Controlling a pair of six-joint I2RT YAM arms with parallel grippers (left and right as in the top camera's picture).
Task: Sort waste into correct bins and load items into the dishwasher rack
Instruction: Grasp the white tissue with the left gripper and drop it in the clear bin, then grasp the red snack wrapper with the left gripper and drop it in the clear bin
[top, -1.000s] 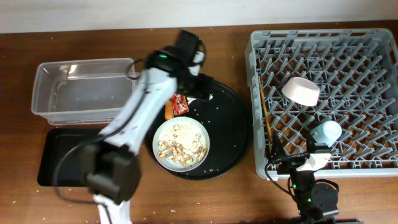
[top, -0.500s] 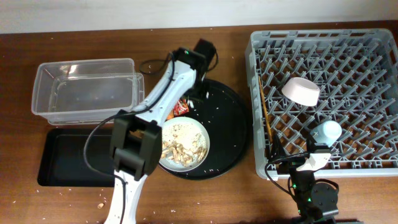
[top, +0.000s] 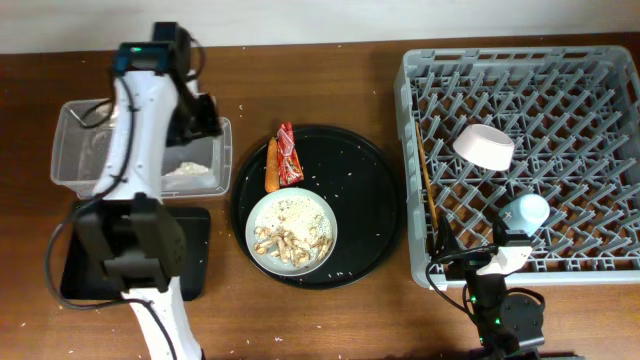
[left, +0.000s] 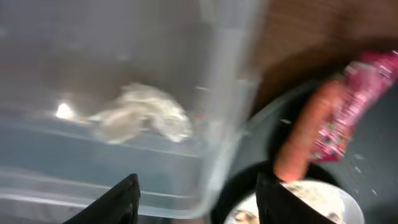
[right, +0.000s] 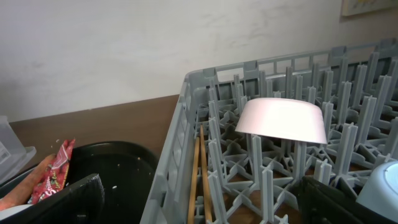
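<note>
My left gripper (top: 198, 116) is open and empty over the right end of the clear tub (top: 75, 130); its fingers (left: 202, 199) frame the tub's wall. A crumpled white tissue (top: 190, 171) lies inside the tub and also shows in the left wrist view (left: 143, 116). The red wrapper (top: 288, 155) and the carrot (top: 271, 166) lie on the round black tray. The plate (top: 291, 230) holds rice and beige scraps. The rack (top: 600, 70) holds the white bowl (top: 485, 146), the blue cup (top: 525, 211) and the chopsticks (top: 425, 190). My right gripper (right: 205, 208) is open and empty at the rack's front left corner.
The large round black tray (top: 370, 200) sits between the tub and the rack. The shallow black rectangular tray (top: 85, 250) lies in front of the tub, partly under my left arm. Rice grains are scattered on the round tray and the table.
My left arm swung left from the round tray to over the clear tub. The tissue now lies in the tub, which was empty before. The right arm has not moved.
</note>
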